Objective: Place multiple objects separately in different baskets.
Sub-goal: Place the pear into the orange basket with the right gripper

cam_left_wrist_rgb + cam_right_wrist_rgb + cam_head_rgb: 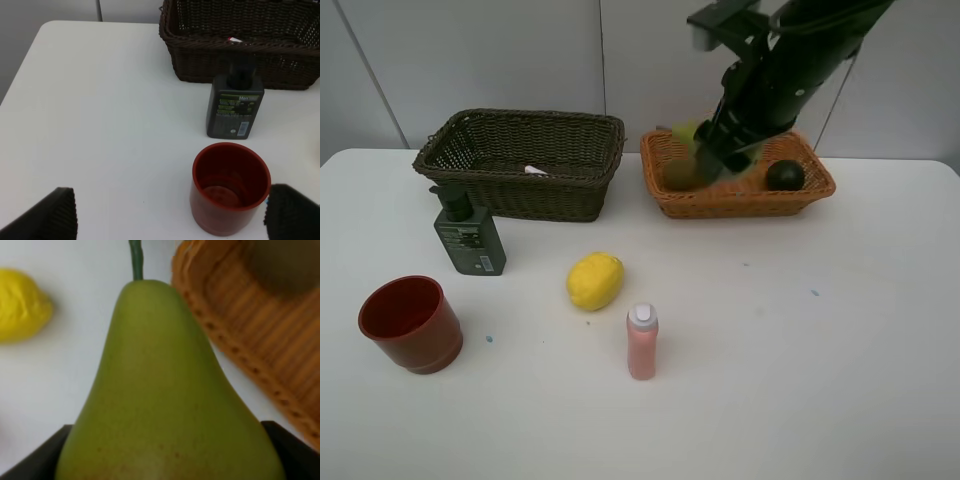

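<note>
Right now the right gripper (718, 150) is clamped around the green-red pear (160, 390). It holds the pear at the left end of the light orange-tan basket (740, 200), and the wrist view shows much of the fruit over bare table beside the rim. If the jaws let go from this spot, the pear could strike the rim and roll out toward the yellow lemon (594, 281). The left gripper (168, 215) hangs spread wide short of the red cup (230, 187), holding nothing.
</note>
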Robot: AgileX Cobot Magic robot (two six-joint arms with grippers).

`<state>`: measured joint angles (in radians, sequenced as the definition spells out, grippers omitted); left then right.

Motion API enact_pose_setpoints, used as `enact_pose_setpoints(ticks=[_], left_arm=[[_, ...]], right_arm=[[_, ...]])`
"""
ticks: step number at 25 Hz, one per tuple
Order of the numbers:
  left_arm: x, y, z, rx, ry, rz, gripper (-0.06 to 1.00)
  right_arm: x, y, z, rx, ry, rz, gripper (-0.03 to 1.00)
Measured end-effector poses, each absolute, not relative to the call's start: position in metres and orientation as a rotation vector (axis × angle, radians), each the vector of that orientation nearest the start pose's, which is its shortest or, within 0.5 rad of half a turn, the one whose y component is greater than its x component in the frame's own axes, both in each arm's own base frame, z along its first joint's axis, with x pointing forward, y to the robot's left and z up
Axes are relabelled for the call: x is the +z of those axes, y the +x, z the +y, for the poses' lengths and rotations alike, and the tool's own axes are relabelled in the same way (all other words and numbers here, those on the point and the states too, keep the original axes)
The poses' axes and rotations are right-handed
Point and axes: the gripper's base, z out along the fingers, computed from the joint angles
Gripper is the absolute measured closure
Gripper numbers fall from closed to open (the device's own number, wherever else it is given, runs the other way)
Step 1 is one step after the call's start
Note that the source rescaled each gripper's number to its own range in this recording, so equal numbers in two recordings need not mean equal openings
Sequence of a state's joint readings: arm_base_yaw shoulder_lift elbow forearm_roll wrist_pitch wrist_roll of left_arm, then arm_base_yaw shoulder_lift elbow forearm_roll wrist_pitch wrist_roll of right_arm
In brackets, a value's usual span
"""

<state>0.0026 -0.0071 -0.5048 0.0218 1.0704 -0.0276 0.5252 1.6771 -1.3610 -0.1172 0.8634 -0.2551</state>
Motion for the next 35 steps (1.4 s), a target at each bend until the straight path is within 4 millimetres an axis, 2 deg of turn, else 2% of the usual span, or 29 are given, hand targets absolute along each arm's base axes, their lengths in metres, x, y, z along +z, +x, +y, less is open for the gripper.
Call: enact_pose_setpoints(ticks=[2,4,8,13,19,30,35], left_arm=[[0.278,-0.007,0.002,0.010,-0.032,2.042,-0.03],[0.278,-0.007,0.002,0.010,-0.032,2.042,-0.03],[0.278,-0.007,0.002,0.010,-0.032,2.042,-0.03],[0.278,-0.007,0.002,0.010,-0.032,2.042,-0.03],[0.278,-0.007,0.002,0.010,-0.032,2.042,-0.03],[0.278,-0.007,0.002,0.010,-0.032,2.042,-0.03],[0.278,-0.007,0.002,0.010,-0.032,2.042,-0.03]], right_arm=[[0.306,0.327,0.173,-0.040,-0.977,2.387,0.26],[0.319,0.340,0.167,-0.028,-0.873,2.377,0.26],[0.317,0.371,0.152,-0.027,-0.696,2.411,0.26],[0.286,0.403,0.140,-0.003,-0.539,2.469,0.26],[0.247,0.428,0.132,0.052,-0.451,2.495,0.26],[0.192,0.447,0.138,0.077,-0.419,2.539,0.26],[0.176,0.450,0.139,0.079,-0.415,2.567,0.26]])
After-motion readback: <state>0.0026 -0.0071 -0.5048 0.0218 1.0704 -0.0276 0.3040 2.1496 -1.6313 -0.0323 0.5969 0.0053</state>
